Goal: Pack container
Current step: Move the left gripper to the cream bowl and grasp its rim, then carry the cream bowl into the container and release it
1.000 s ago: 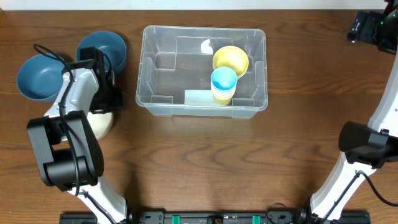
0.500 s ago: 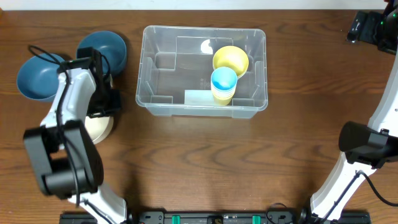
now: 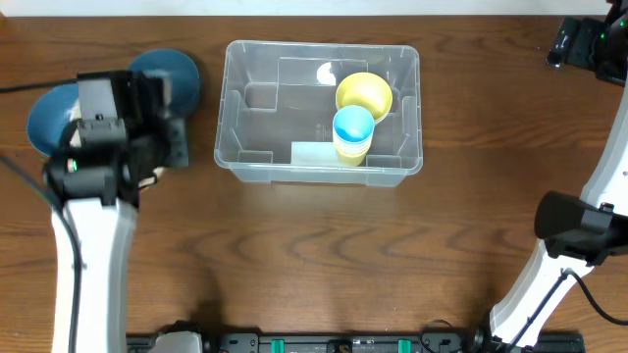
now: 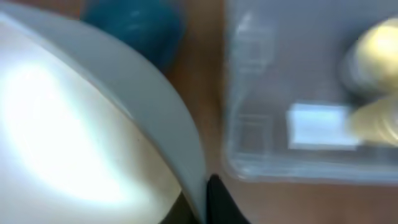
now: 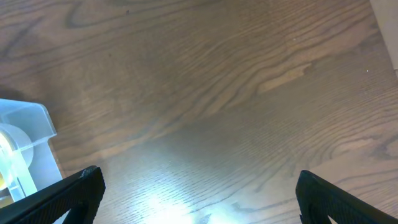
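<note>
The container (image 3: 319,45), a large clear tub, stands at the table's middle back, and it also shows in the left wrist view (image 4: 298,168). Inside it are a yellow cup (image 3: 364,95), a blue-lined cup (image 3: 353,127) and a white card (image 3: 314,154). My left gripper (image 4: 200,200) is shut on the rim of a cream bowl (image 4: 74,143), one finger inside and one outside. It is held up left of the container. From overhead the arm hides most of this bowl. My right gripper (image 5: 199,193) stands wide open over bare wood, right of the container's corner (image 5: 25,124).
Two blue bowls (image 3: 44,113) (image 3: 182,71) sit at the far left, partly under my left arm. The right arm (image 3: 579,226) runs along the table's right edge. Bare wood lies in front of the container.
My left arm has risen toward the camera with the cream bowl in its grip, lifting it off the table. The right arm has not moved.
</note>
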Action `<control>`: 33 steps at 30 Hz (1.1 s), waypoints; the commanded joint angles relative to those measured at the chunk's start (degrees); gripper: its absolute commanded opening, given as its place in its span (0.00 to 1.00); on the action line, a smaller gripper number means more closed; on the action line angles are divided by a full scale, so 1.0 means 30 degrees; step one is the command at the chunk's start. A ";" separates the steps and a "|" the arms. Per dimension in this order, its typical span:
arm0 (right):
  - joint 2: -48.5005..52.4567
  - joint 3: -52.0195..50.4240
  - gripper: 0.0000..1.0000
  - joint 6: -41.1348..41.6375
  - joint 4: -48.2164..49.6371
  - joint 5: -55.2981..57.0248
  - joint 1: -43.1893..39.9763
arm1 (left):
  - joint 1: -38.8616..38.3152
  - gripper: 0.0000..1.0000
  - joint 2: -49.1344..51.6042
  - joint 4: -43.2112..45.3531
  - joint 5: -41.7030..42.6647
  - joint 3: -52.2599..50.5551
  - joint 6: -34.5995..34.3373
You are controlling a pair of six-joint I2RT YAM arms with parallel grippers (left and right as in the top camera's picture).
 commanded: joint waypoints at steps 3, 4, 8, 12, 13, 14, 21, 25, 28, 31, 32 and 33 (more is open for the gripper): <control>-0.0466 0.0240 0.99 -0.0226 -0.0044 0.0117 -0.0124 | -0.3315 0.06 -0.0474 0.4022 0.0517 0.0335 0.1836; -0.0466 0.0240 0.99 -0.0226 -0.0044 0.0117 -0.0124 | -0.4044 0.06 -0.0255 0.4940 0.0517 0.0342 0.1836; -0.0466 0.0240 0.99 -0.0226 -0.0044 0.0117 -0.0124 | -0.6543 0.06 0.1239 0.7832 0.0437 0.0335 0.1756; -0.0466 0.0240 0.99 -0.0226 -0.0044 0.0117 -0.0131 | -0.8029 0.06 0.3417 0.8794 0.0219 0.0335 0.1763; -0.0466 0.0240 0.99 -0.0226 -0.0044 0.0117 -0.0131 | -0.8138 0.06 0.4014 0.8663 0.0219 0.0342 0.1763; -0.0466 0.0240 0.99 -0.0226 -0.0044 0.0117 -0.0131 | -0.8167 0.06 0.4415 0.8510 0.0219 0.0335 0.1756; -0.0466 0.0240 0.99 -0.0226 -0.0044 0.0117 -0.0124 | -0.8160 0.06 0.7322 0.7490 0.0233 0.0335 0.1770; -0.0466 0.0240 0.99 -0.0226 -0.0044 0.0117 -0.0131 | -0.8167 0.06 0.8699 0.7257 0.0240 0.0335 0.1770; -0.0466 0.0240 0.99 -0.0226 -0.0044 0.0117 -0.0124 | -0.8204 0.06 0.9763 0.6980 0.0248 0.0335 0.1763; -0.0466 0.0240 0.99 -0.0226 -0.0044 0.0117 -0.0124 | -0.8204 0.06 1.0673 0.6834 0.0248 0.0335 0.1763; -0.0466 0.0240 0.99 -0.0226 -0.0044 0.0117 -0.0124 | -0.8204 0.06 1.0936 0.6790 0.0248 0.0335 0.1763; -0.0466 0.0240 0.99 -0.0226 -0.0044 0.0117 -0.0124 | -0.8204 0.06 1.1154 0.6776 0.0240 0.0335 0.1763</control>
